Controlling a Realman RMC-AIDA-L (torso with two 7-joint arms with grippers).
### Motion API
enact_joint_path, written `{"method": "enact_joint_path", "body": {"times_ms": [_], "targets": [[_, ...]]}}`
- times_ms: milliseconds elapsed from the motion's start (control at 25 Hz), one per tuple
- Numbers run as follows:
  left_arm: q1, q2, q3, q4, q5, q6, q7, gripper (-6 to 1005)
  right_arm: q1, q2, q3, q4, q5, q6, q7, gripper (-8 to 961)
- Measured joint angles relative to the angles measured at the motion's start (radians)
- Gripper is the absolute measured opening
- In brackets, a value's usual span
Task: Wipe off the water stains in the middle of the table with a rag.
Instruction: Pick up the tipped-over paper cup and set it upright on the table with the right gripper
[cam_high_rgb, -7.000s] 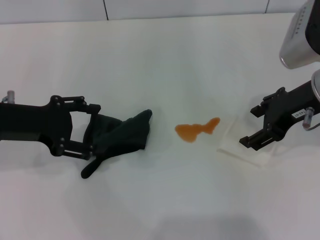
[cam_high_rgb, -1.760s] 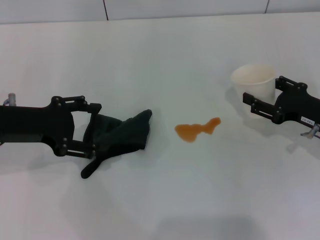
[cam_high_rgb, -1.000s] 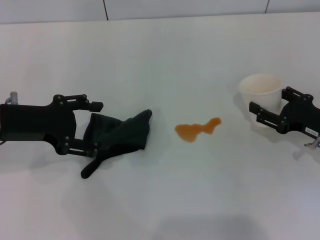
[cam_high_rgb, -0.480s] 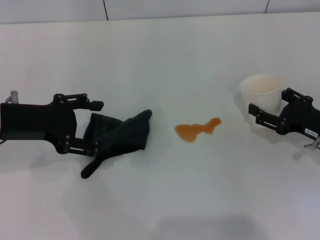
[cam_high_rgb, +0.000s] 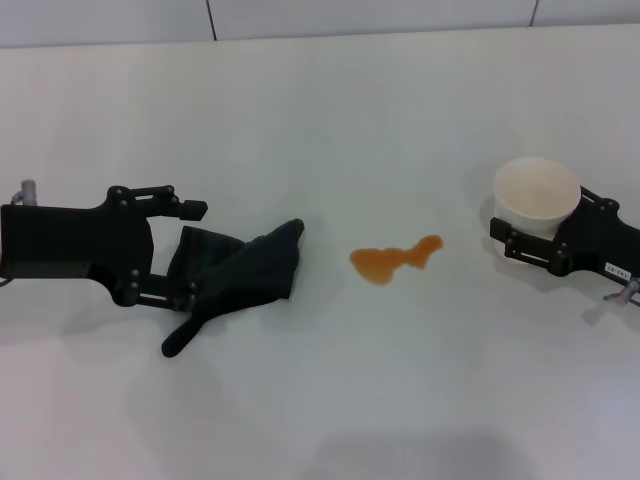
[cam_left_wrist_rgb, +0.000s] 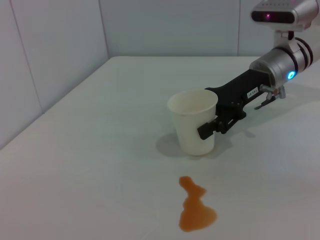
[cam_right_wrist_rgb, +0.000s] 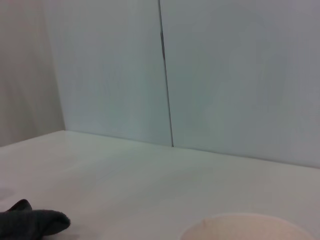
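Note:
An orange-amber puddle, the water stains (cam_high_rgb: 390, 260), lies mid-table (cam_high_rgb: 330, 120) and also shows in the left wrist view (cam_left_wrist_rgb: 196, 212). The dark green-black rag (cam_high_rgb: 243, 268) lies crumpled to its left, a narrow strip trailing toward the front; one corner of the rag (cam_right_wrist_rgb: 30, 222) shows in the right wrist view. My left gripper (cam_high_rgb: 185, 250) is open, its fingers straddling the rag's left end with the far finger clear of the cloth. On the right, my right gripper (cam_high_rgb: 530, 218) is shut on a white cup (cam_high_rgb: 536, 188), which stands upright on the table (cam_left_wrist_rgb: 75, 150).
The white cup (cam_left_wrist_rgb: 194, 121), held by the right gripper (cam_left_wrist_rgb: 212, 122), stands just beyond the puddle's narrow tail in the left wrist view. Pale wall panels (cam_right_wrist_rgb: 165, 75) rise behind the table's far edge. Bare white surface lies in front of the rag and puddle.
The right gripper has stood the cup upright, farther back. The left gripper's far finger is still clear of the rag. Rag and puddle have not moved.

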Motion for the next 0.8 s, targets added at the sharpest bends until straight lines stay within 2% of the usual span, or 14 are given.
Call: {"method": "enact_joint_path", "body": {"times_ms": [800], "targets": [[0.005, 0.000, 0.000, 0.000, 0.000, -0.006, 0.000, 889, -0.029, -0.006, -0.007, 0.000, -0.019, 0.035, 0.064, 873]]}}
